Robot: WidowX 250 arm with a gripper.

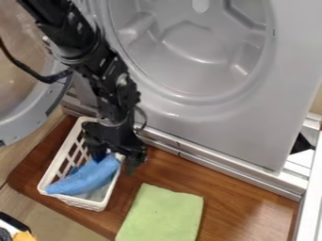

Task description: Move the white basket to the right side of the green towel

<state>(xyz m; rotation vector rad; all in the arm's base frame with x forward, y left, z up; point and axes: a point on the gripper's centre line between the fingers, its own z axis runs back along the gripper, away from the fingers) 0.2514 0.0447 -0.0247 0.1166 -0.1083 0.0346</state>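
Observation:
The black gripper (115, 159) hangs over the right part of the white basket (49, 175), near the basket's back right side. Its fingers stand apart, one over the inside of the basket and the other just beyond the right rim. A blue cloth (88, 177) lies in the basket, partly beneath the gripper. The arm and gripper hide part of the basket's back and right rim. To the right of the basket, the green towel (162, 214) lies flat on the wooden board, separated from it by a strip of wood.
A grey washer front (220, 124) rises behind the wooden board (239, 200), with its round door (25, 110) swung out at the left. A white frame (309, 193) borders the right edge. Dark and yellow items (24, 235) are in the lower left corner.

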